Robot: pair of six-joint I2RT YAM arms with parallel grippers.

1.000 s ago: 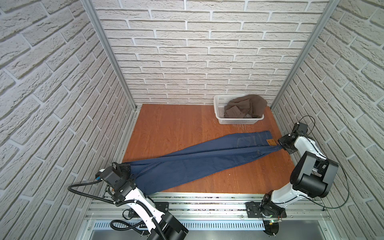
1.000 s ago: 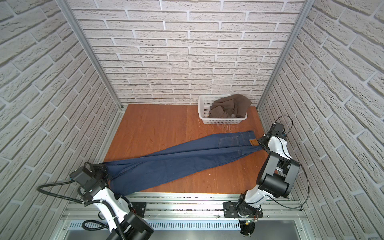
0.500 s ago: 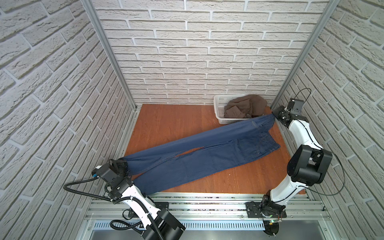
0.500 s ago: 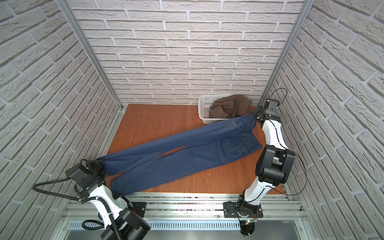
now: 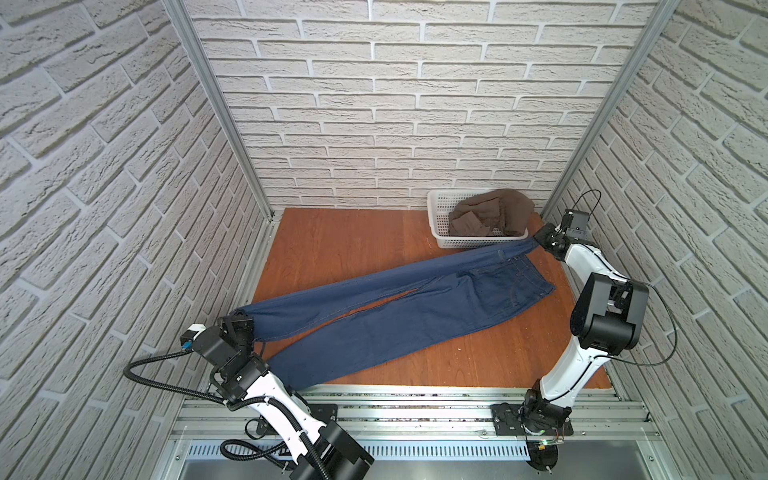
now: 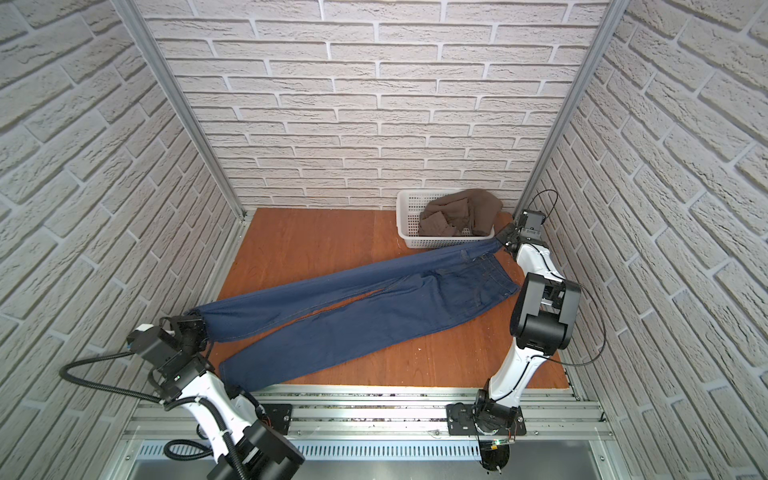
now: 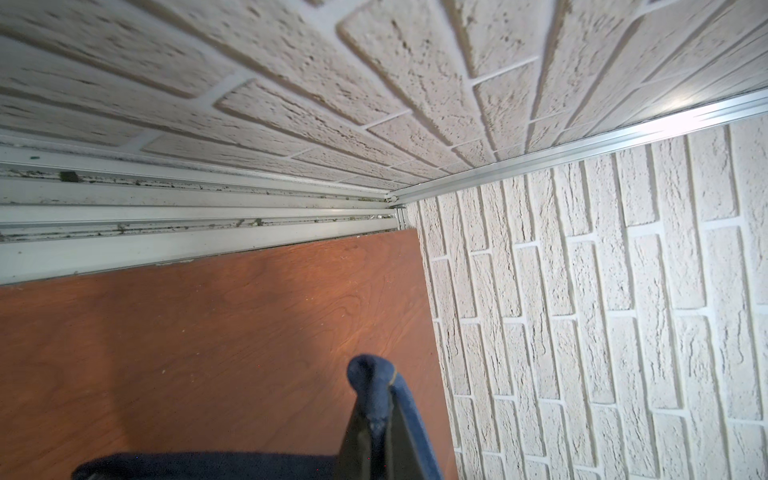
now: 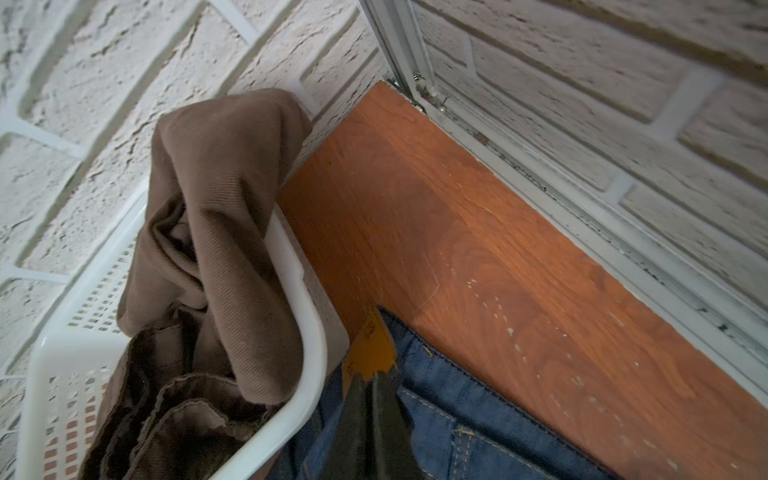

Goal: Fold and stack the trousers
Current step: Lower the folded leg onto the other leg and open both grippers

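Starting nearest, at the counter (image 5: 353,241) corner farthest from the basket (image 5: 478,242): left fingers (image 5: 239,328) pinched shut on one leg hem of the trousers (image 5: 415,316), with a nub of denim poking past the tips in the left wrist view. Held leg raised off the wood and pulled into a straight band toward the basket. Other leg lying flat and loose on the counter, on the side of the held one away from the basket, hem free near the front edge.

Long axis therefore diagonal, from that far-from-basket corner right up to the basket's front wall. At that end, just beside the basket's corner: right fingers (image 5: 548,239) closed on the waistband by the tan patch (image 8: 370,349), seat and pockets spread flat on the side away from the basket.

Judged next: swing the taut edge sideways, across the axis and away from the basket, to land leg on leg. No nearer side to choose, both ends already gripped; best moved together, or risk twisting the cloth.

Counted: one pair of trousers, two legs, one held; one basket; one brown garment (image 5: 498,212) heaped inside, possibly more beneath, cannot tell; two sets of fingers, both occupied.
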